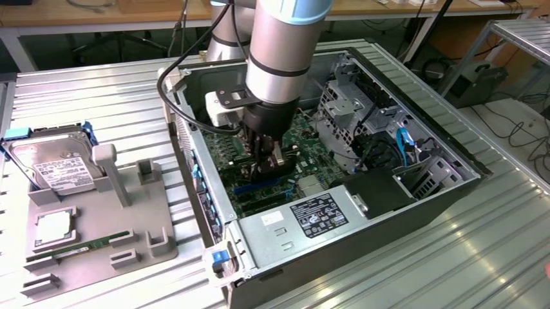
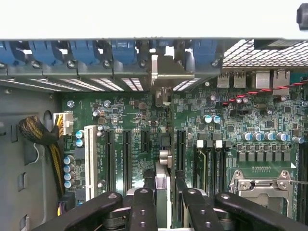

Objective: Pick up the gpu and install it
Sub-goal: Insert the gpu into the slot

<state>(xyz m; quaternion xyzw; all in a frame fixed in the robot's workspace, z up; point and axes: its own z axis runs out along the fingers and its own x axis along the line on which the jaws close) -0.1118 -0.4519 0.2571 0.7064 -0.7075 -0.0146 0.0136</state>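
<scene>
gripping gpu point(image 2: 164, 159) edge-on, jaws point(image 2: 165, 192) partly closed

Lab, metal workbench point(image 1: 103, 96), open PC case point(image 1: 429, 193)

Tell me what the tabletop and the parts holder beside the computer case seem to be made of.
The tabletop looks like ribbed bare metal, probably aluminium: silvery, with parallel grooves and bright reflections. The parts holder looks like matte grey plastic, possibly 3D-printed: flat, dull, uniform colour, with blocky upright posts. The hard drive resting on it has a shiny metal lid.
</scene>
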